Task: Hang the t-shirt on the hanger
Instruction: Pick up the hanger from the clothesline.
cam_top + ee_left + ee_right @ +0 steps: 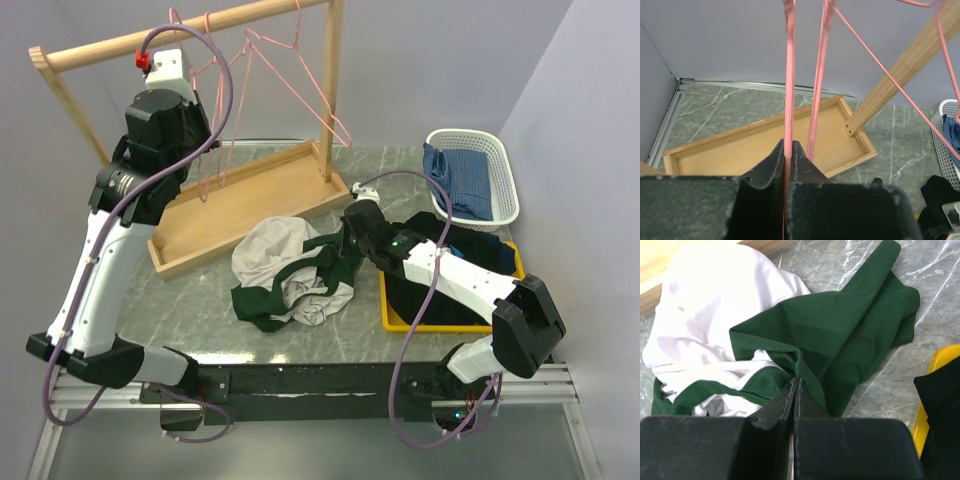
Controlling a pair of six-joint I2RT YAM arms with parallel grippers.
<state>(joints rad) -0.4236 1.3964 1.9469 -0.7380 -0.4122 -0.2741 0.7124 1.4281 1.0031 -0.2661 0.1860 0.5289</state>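
walls [450, 60]: plain pale lavender-grey, meeting in a corner at right | table [200, 310]: grey-green marbled top, white veins | wooden rack [250, 200]: pale, tray base, rear left | light: even, soft

My L arm reaches up high, elbow bent, L hand [787, 146] clamped tight on the hanger [789, 75]. R arm stretches low & fwd, R hand [794, 382] pinched closed on the t-shirt [840, 325].
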